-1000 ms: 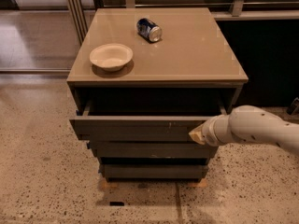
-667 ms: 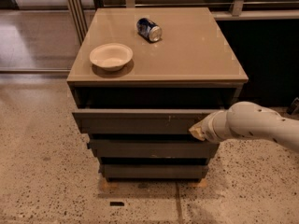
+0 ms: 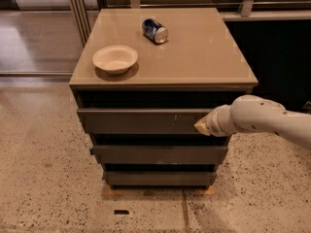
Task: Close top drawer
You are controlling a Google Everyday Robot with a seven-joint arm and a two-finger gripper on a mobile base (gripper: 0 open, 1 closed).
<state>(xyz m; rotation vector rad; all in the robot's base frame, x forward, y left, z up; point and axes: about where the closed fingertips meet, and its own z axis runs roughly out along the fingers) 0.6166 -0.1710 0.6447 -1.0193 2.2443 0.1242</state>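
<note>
The top drawer (image 3: 141, 121), a flat, matte grey-brown front with small white scratches, stretches left from the smooth cream-tipped gripper (image 3: 203, 126), which touches its right end. The gripper is shut.

A smooth, rounded white arm (image 3: 262, 119) ends in a cream-tipped gripper (image 3: 201, 126) at the top drawer (image 3: 141, 121).
</note>
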